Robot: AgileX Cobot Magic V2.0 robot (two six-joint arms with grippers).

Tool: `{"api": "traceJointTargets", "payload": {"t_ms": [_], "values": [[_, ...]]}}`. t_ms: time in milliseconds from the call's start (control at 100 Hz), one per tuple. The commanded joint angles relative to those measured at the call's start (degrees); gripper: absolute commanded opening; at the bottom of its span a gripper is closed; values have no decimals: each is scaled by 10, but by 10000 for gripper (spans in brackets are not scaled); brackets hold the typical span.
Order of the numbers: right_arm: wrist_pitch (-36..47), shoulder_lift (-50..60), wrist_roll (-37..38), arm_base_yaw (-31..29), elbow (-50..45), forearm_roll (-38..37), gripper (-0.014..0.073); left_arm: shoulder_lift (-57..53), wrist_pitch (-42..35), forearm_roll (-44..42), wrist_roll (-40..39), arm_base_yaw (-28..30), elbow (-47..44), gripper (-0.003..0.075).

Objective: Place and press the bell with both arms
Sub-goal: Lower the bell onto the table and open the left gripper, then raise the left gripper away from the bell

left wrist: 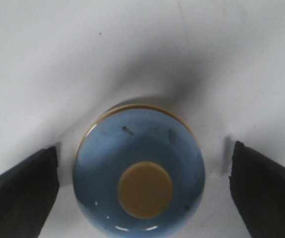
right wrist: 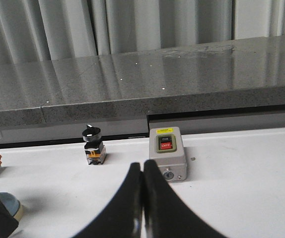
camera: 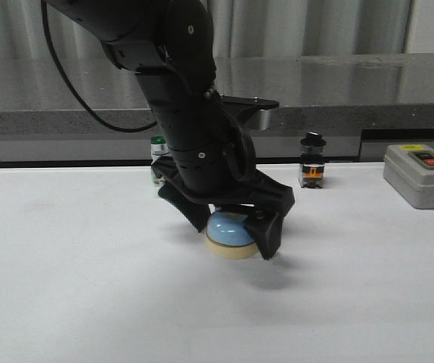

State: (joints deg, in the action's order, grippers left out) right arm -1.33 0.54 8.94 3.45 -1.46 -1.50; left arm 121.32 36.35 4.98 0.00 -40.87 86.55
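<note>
The light-blue bell (camera: 228, 231) with a cream base stands on the white table (camera: 66, 265) at the middle. My left gripper (camera: 234, 236) is open, one finger on each side of the bell. In the left wrist view the bell (left wrist: 132, 144) with its cream button (left wrist: 145, 189) sits between the two dark fingers (left wrist: 21, 193), with a gap of table on both sides. My right gripper (right wrist: 142, 171) is shut and empty above the table; it does not show in the front view. The bell's edge shows in the right wrist view (right wrist: 11, 204).
A grey box with red and black buttons (camera: 420, 174) (right wrist: 167, 153) stands at the right. A black-knobbed switch (camera: 311, 160) (right wrist: 93, 145) stands at the back. A green-capped switch (camera: 158, 151) is half hidden behind the left arm. A grey ledge (camera: 338, 113) runs along the back.
</note>
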Motion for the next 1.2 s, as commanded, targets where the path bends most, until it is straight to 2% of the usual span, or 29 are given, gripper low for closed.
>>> {"api": "traceJointTargets", "payload": {"t_ms": [0,300,580,1190], "values": [[50,11,-2,-4,8,-5,-60,-50,-10,7,-8,-4,15,664],[50,11,-2,-4,8,-5,-60,-135,-16,9,-10,-1,15,662],[50,11,-2,-4,8,-5,-60,-237,-47,9,-10,38,-25,662],[50,11,-2,-4,8,-5,-60,-554,-149,13,-37,249,-326,662]]}}
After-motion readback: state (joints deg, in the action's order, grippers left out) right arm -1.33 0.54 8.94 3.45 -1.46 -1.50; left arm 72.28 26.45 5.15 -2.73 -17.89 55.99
